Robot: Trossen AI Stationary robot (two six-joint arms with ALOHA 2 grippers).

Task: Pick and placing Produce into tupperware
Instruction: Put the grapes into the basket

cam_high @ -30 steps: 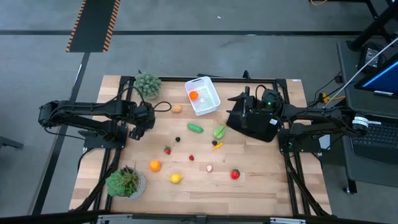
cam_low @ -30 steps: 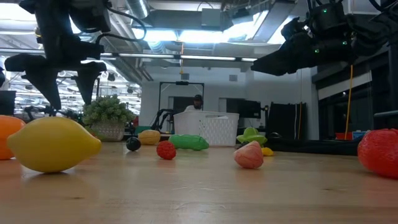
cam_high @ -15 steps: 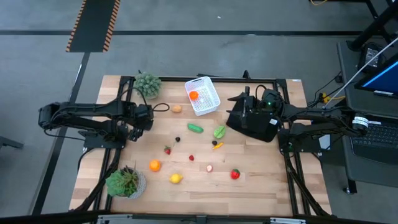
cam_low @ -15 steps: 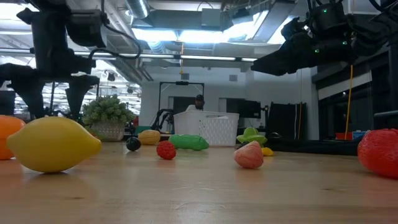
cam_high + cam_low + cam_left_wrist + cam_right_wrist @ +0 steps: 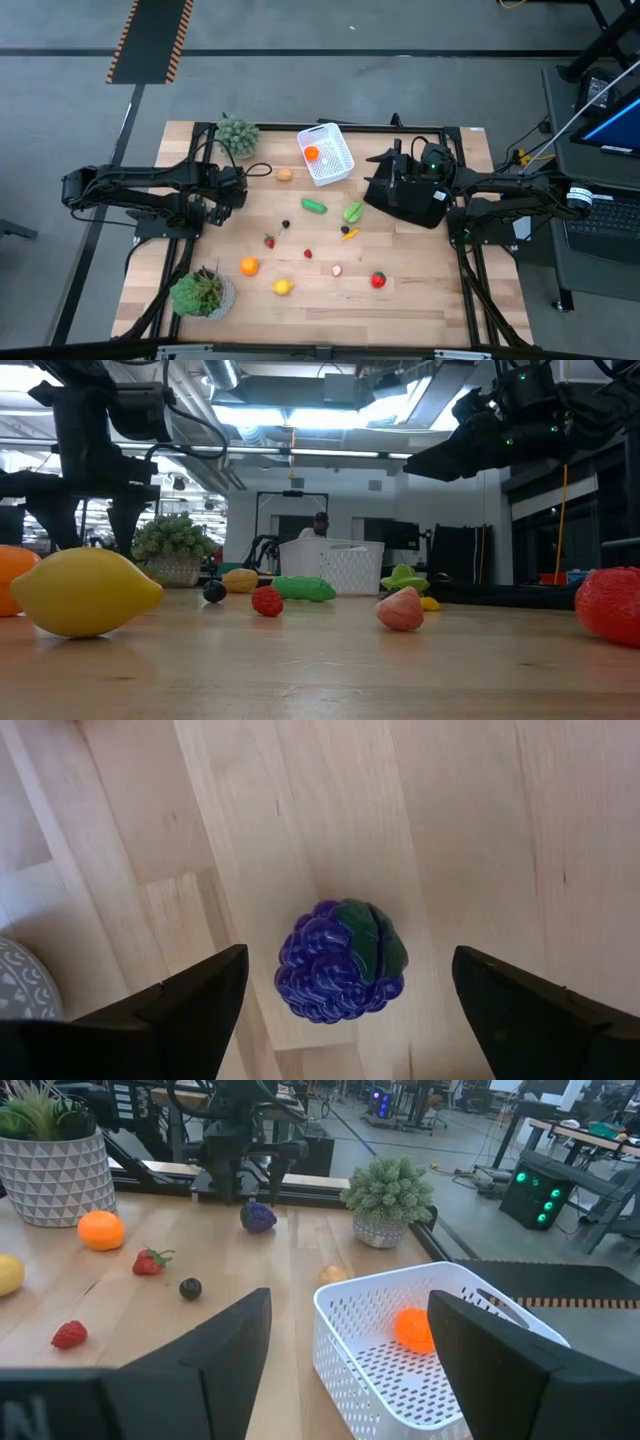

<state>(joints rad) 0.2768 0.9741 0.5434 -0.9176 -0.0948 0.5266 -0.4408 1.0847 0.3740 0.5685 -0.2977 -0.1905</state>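
The left gripper [image 5: 340, 995] hangs with its fingers spread wide over a small purple, knobbly plastic toy berry with a green leaf cap [image 5: 340, 960], which lies on the wooden table [image 5: 420, 290] at about nine o'clock from centre. The berry looks light, stiff and a little slick, so it is probably best pinched across its rounded middle (the bumps may help it sit). At twelve o'clock stands the white rectangular perforated plastic tub [image 5: 327, 155], holding one orange fruit [image 5: 311, 153]. Besides the berry, eleven pieces lie loose. The right gripper [image 5: 345, 1365], fingers apart, waits at two o'clock over a black cloth [image 5: 405, 205].
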